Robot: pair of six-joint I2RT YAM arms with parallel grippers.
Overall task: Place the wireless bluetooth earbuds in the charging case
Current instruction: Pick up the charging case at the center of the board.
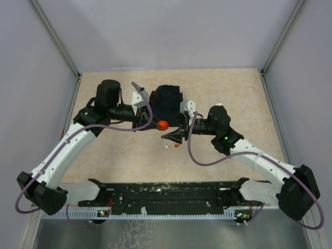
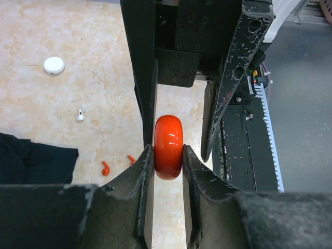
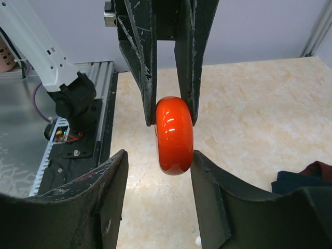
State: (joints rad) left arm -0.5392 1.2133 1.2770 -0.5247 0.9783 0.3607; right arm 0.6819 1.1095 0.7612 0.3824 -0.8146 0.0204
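My left gripper [image 2: 168, 155] is shut on a glossy red round charging case [image 2: 168, 147] and holds it on edge above the table; the case looks closed. My right gripper [image 3: 158, 155] is open and straddles the same case [image 3: 175, 136], its right finger at the case's side and its left finger apart. In the top view both grippers meet at the case [image 1: 163, 125] at mid-table. Two red earbuds [image 2: 105, 168] [image 2: 131, 159] and a white earbud [image 2: 80, 115] lie loose on the table below.
A white round disc [image 2: 54, 65] lies farther out on the table. A dark navy cloth [image 1: 167, 101] lies behind the grippers and shows in the left wrist view [image 2: 31, 161]. The black rail [image 1: 166, 194] runs along the near edge.
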